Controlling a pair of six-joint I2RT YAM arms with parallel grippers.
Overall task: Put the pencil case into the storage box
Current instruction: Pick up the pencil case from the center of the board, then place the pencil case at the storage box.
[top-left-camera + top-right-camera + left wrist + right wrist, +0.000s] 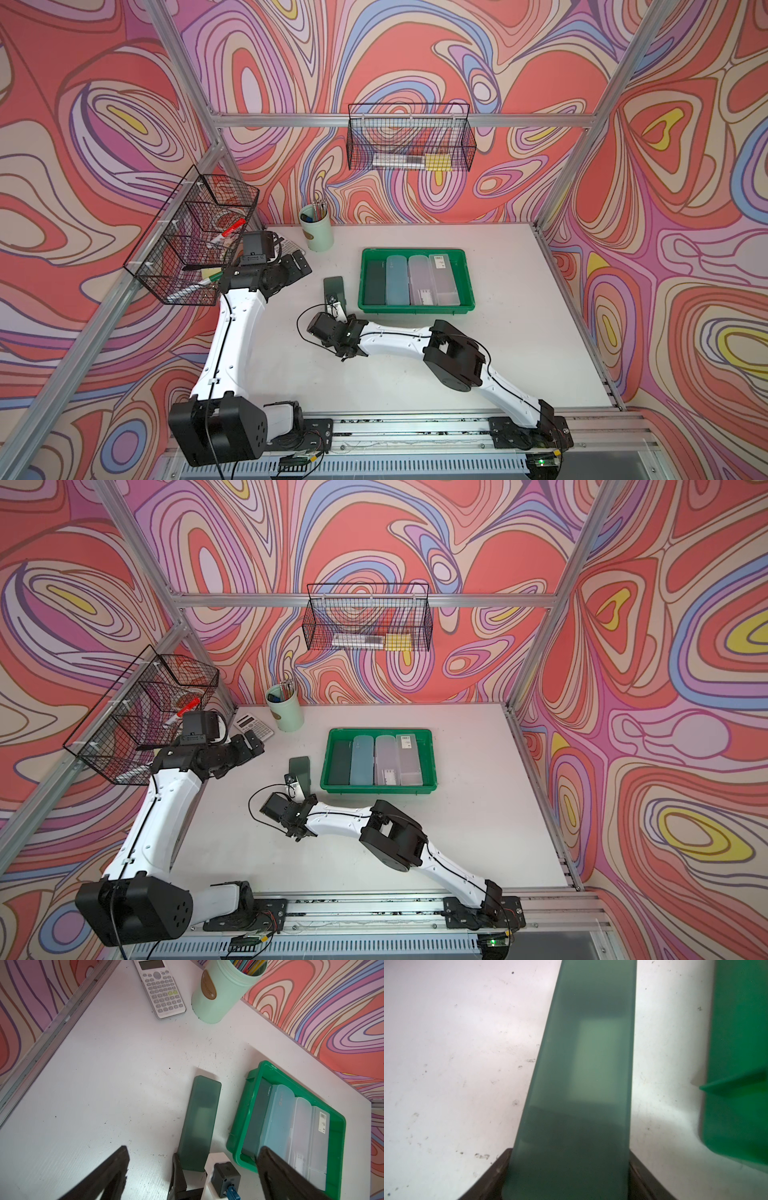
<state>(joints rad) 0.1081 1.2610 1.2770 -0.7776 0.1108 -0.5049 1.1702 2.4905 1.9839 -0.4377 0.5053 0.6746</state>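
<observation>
On the white table (415, 374), just beside the storage box (415, 250) but apart from its rim, the dark green pencil case (334, 286) appears to lie flat. We judge this to be the grasp: the right gripper (571, 1174) is clamped across its near end, a jaw against each long side. Next we need a lift clear of the flared rim and a short carry across. Four cases (419, 278) nearly fill the floor, so ours probably lands on top. The left gripper (300, 266) hangs spread and empty, well away.
</observation>
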